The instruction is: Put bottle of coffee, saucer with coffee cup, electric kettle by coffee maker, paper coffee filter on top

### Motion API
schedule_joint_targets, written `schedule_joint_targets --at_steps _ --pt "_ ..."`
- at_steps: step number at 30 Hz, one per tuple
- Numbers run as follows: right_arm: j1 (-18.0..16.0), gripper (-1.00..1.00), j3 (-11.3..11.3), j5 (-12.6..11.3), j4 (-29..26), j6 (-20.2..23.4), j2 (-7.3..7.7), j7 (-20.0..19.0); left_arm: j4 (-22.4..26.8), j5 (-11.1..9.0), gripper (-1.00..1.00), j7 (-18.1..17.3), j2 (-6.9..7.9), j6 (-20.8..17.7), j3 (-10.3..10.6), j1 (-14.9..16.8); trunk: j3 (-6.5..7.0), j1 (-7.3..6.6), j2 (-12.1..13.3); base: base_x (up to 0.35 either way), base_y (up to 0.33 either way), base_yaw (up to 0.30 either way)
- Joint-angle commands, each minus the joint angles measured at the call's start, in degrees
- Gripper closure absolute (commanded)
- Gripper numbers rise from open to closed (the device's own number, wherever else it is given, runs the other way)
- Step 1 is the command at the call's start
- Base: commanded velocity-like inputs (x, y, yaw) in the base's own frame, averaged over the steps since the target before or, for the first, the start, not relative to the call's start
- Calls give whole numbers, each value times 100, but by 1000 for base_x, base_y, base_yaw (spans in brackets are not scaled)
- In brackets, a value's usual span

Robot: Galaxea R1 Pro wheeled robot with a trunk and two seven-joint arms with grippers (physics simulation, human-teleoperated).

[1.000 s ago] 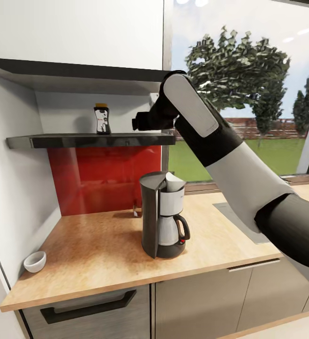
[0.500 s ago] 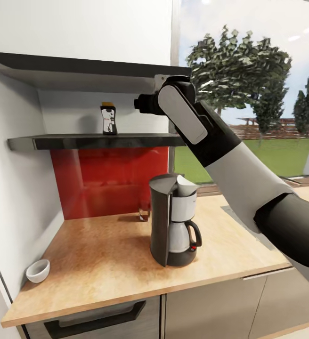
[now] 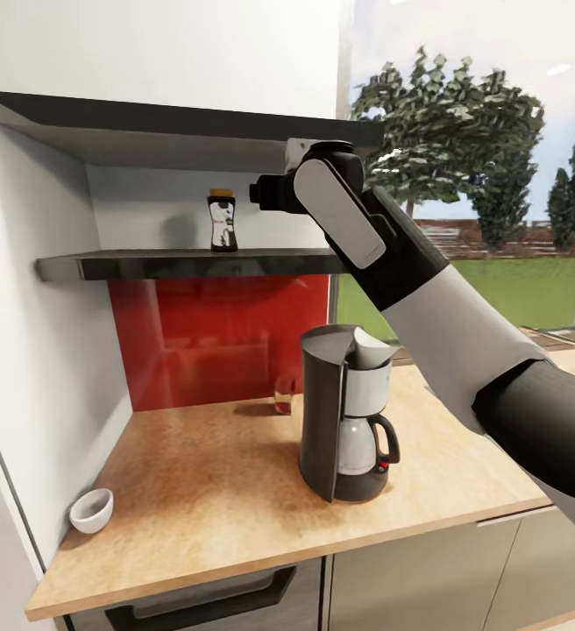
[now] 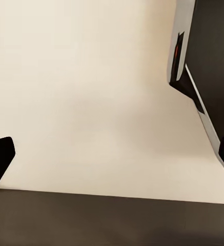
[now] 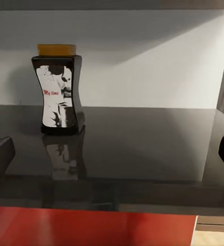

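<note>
The bottle of coffee (image 3: 223, 221) (image 5: 58, 89), dark with a yellow cap, stands upright on the dark kitchen shelf (image 3: 191, 263). My right gripper (image 3: 258, 193) (image 5: 112, 154) is raised to shelf height just right of the bottle, open, with nothing between its fingers. The coffee maker (image 3: 344, 412) stands on the countertop (image 3: 200, 491) with the white paper coffee filter (image 3: 371, 350) in its top. The coffee cup (image 3: 92, 510) sits at the counter's front left corner. My left gripper (image 4: 112, 154) is open over a plain beige surface. The saucer and electric kettle are out of view.
A small glass (image 3: 284, 396) stands by the red backsplash (image 3: 217, 342) behind the coffee maker. A cupboard underside (image 3: 182, 131) hangs close above the shelf. A white wall (image 3: 42, 350) bounds the counter on the left, a window (image 3: 498, 175) on the right.
The camera has turned left, sliding the whole scene rightward. My right gripper stayed at about bottle height and now sits closer to the bottle.
</note>
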State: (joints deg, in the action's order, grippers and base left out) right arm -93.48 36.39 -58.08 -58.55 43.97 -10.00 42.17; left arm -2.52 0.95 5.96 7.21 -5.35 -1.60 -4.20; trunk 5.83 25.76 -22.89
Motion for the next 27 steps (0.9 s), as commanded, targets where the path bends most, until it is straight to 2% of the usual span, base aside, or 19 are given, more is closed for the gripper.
schedule_joint_targets --at_steps 1,5,13,19,27 --pt "-4 -100 7 -55 -1 2 0 59 6 11 -100 12 0 -19 -16 -2 -1 2 -3 0 7 0" --pt "-4 -100 5 -54 -5 1 0 58 6 11 -100 11 0 -19 -16 -2 -1 2 -3 5 66 0" --pt "3 -100 1 -54 -11 -1 0 57 0 11 -100 19 0 -19 -16 -2 -1 2 -3 69 273 0" --pt "10 -100 0 -54 -11 5 0 58 -11 11 -100 19 0 -19 -8 -2 -1 2 -3 8 48 0" --pt "216 -100 5 -54 -14 4 0 55 -11 11 -100 19 0 -19 -7 -2 -1 2 -3 71 197 0"
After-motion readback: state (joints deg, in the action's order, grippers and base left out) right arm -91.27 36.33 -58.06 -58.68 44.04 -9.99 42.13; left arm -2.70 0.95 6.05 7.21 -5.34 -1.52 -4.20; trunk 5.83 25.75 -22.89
